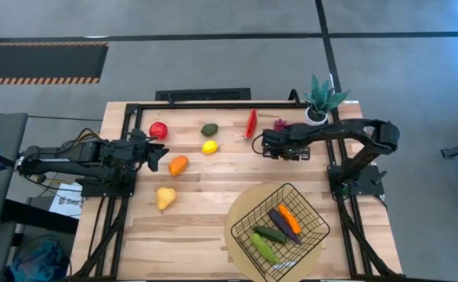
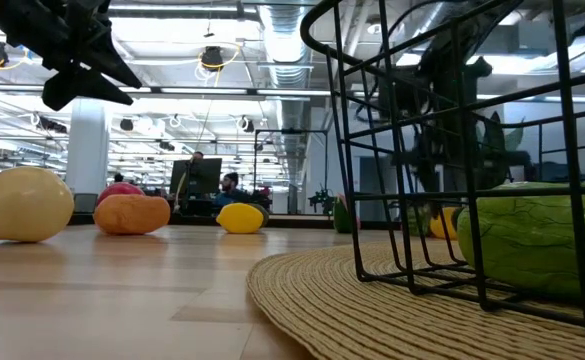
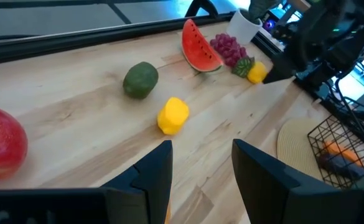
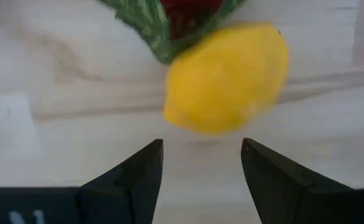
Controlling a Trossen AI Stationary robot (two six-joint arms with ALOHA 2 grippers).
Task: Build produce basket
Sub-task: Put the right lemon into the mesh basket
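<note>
My right gripper [image 4: 201, 165] is open and empty. It is low over the table, just short of a lemon [image 4: 228, 78] that lies against the purple grapes, near the watermelon slice [image 1: 251, 123]. My left gripper [image 3: 200, 165] is open and empty above the table, next to the orange [image 1: 178, 165]. The red apple [image 1: 158, 130], avocado [image 1: 209, 129], a second lemon [image 1: 210, 146] and the pear [image 1: 164, 197] lie loose on the table. The black wire basket [image 1: 279, 231] stands on a round tan mat [image 2: 372, 290]. It holds the carrot [image 1: 289, 218], the aubergine [image 1: 282, 225] and two cucumbers [image 1: 265, 247].
A potted green plant [image 1: 320, 100] stands at the far right corner, behind my right arm. A black frame [image 1: 197, 104] runs along the table's far edge. Bare wood lies between the loose fruit and the basket.
</note>
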